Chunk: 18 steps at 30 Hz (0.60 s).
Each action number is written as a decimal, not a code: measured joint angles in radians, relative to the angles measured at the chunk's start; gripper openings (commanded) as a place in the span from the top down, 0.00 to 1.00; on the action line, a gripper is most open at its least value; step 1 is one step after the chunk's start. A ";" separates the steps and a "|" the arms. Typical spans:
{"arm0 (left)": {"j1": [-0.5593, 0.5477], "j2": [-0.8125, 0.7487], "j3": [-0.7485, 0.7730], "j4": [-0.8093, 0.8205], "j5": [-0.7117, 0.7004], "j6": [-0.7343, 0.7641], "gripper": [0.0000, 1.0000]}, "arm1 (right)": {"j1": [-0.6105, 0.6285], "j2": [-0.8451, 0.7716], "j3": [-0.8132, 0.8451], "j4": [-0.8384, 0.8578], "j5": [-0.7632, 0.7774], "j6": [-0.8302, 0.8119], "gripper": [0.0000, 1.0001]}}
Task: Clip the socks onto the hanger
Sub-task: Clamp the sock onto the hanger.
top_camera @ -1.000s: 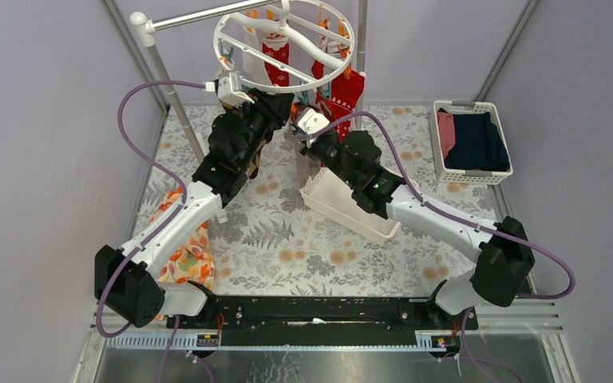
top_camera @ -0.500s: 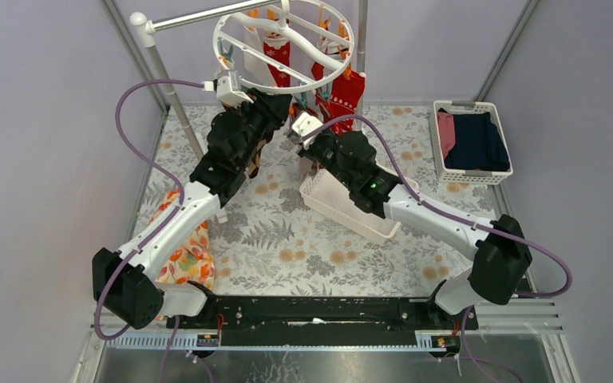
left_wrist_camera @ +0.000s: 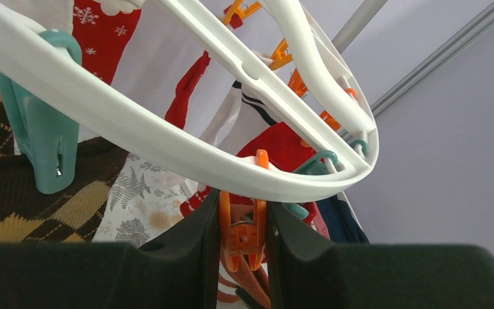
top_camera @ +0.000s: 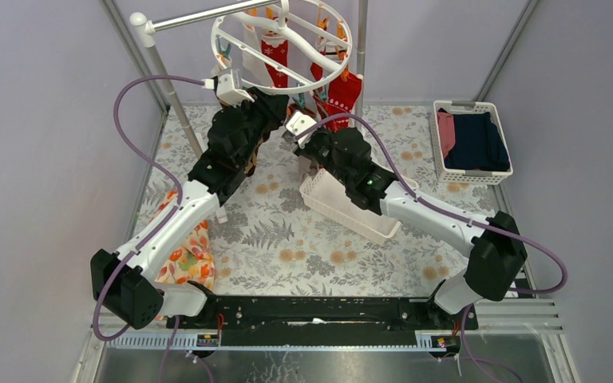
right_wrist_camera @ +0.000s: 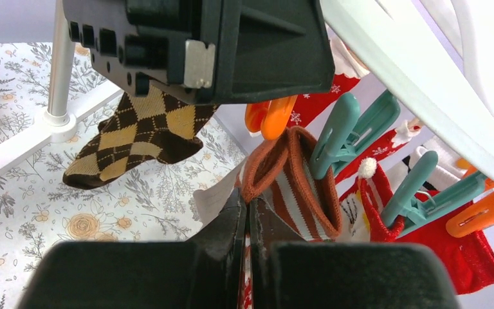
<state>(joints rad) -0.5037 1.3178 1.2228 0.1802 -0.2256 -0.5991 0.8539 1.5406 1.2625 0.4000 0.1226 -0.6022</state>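
Under the near rim of the hanger (left_wrist_camera: 167, 143), a round white plastic ring with curved crossbars, the two arms meet.

Left gripper (left_wrist_camera: 241, 222): matte black fingers closed on an orange clip (left_wrist_camera: 240, 244) that dangles from the hanger rim, one finger pressing each handle.

Right gripper (right_wrist_camera: 247, 215): fingers pinched together on a striped sock (right_wrist_camera: 299, 193), white knit with rust bands and a ribbed rust cuff. The cuff stands up in a soft open loop directly below the orange clip's tips and just beside them. Cannot tell whether cuff and clip touch.

Along the hanger rim, left of the held clip, a glossy teal clip (left_wrist_camera: 38, 138) hangs with an argyle sock (right_wrist_camera: 135, 138) by it. The sock is a knit of brown, black and tan diamonds, toe hanging down.

Further round the hanger, red Christmas socks (top_camera: 276, 57) with white snowflakes and fluffy white trim hang from more clips, some teal, some orange.

The counter (top_camera: 287, 239) below the hanger is covered by a cloth printed with grey ferns and tan flowers. A white slatted basket (top_camera: 343, 214), long and rectangular, sits askew on it beneath the right arm, nearer the arm bases than the hanger.
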 measured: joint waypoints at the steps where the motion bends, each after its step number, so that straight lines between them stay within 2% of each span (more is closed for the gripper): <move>1: 0.000 0.000 0.000 -0.003 -0.001 0.003 0.79 | 0.000 0.002 0.003 -0.002 -0.002 -0.001 1.00; 18: 0.000 0.000 0.000 -0.018 -0.011 0.011 0.79 | 0.009 0.026 0.049 -0.024 -0.023 -0.014 1.00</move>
<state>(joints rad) -0.5037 1.3178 1.2228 0.1619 -0.2363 -0.5884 0.8631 1.5665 1.3117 0.3759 0.0998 -0.6163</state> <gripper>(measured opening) 0.312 0.022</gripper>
